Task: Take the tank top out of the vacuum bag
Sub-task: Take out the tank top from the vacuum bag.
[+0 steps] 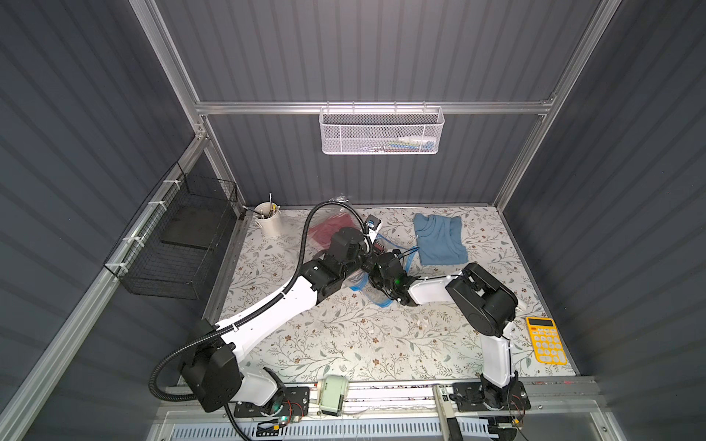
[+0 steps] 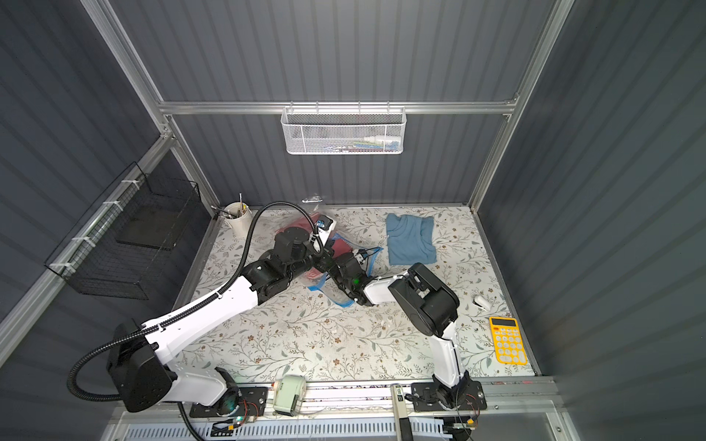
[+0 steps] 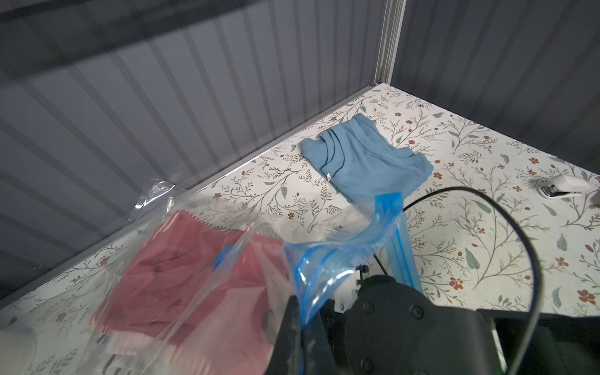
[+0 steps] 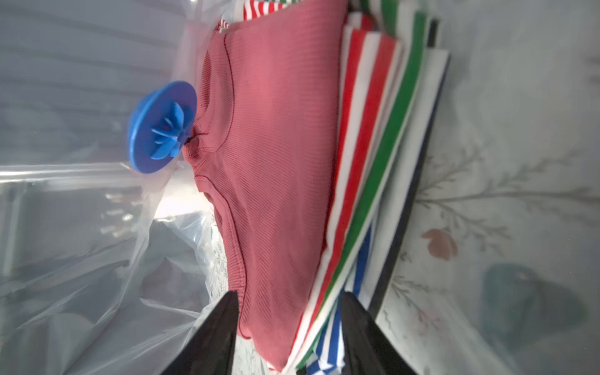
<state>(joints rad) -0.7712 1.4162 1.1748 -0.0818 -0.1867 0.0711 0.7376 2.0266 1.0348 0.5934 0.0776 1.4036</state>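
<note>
- Location: the bag (image 1: 324,229) lies on the worktop (image 1: 344,336) towards the back wall. A blue top (image 1: 439,240) lies outside it, apart.
- Contents: in the right wrist view the tank top (image 4: 276,146), pink ribbed knit, sits folded on a stack of striped clothes (image 4: 373,146). The blue valve (image 4: 162,126) is just beside its neckline.
- My left tool (image 3: 305,324) is clamped on the bag's mouth at the zip strip (image 3: 401,246) and holds the film up.
- My right tool (image 4: 287,302) is inside the mouth, its jaws apart astride the near edge of the stack. I cannot tell whether they press the cloth yet.
- Handling, as I judge it: the tank top is light, soft and limp, and the ribbing should give fair purchase. The film is slick and crinkly and may cling.
- Hold advised: the near hem of the pink layer alone. A bite across the whole stack would likely drag the striped clothes out with it.
- Views: both top views hide the two tools under the wrists. Only the right wrist view shows the layers and jaws, and only the left wrist view shows the clamp on the strip.
</note>
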